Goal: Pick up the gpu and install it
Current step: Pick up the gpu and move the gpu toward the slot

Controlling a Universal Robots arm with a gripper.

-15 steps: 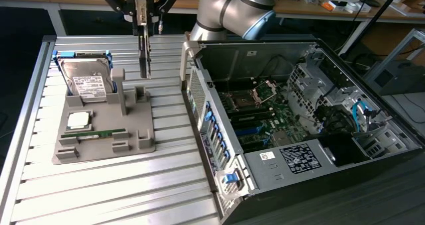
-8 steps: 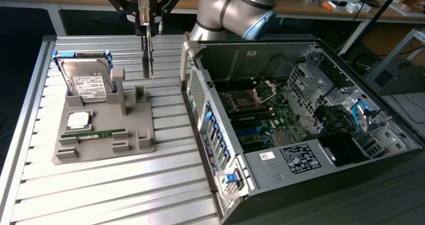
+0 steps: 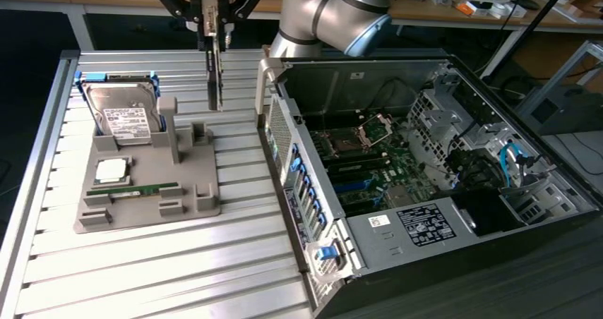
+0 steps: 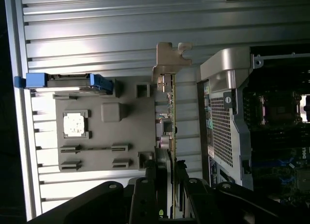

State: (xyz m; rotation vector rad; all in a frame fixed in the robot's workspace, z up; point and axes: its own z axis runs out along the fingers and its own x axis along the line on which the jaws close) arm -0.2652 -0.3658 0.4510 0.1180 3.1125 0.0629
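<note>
The gpu (image 3: 216, 79) hangs edge-on like a thin dark blade, lifted above the slatted table between the grey fixture and the open computer case (image 3: 414, 157). My gripper (image 3: 215, 37) is shut on its upper end. In the wrist view the gpu (image 4: 171, 112) runs away from my gripper (image 4: 169, 183) as a narrow strip, ending in its pale metal bracket (image 4: 170, 59). A black finger (image 4: 146, 185) sits on each side of the card. The card's free end is level with the fixture's tall posts, just beside them.
The grey fixture (image 3: 193, 195) holds a silver hard drive (image 3: 124, 114) in blue clips, a square processor (image 3: 111, 169) and a green memory stick (image 3: 132, 190). The case lies open on the exterior view's right, motherboard (image 3: 368, 164) exposed. The arm (image 3: 335, 12) stands behind the case's back wall.
</note>
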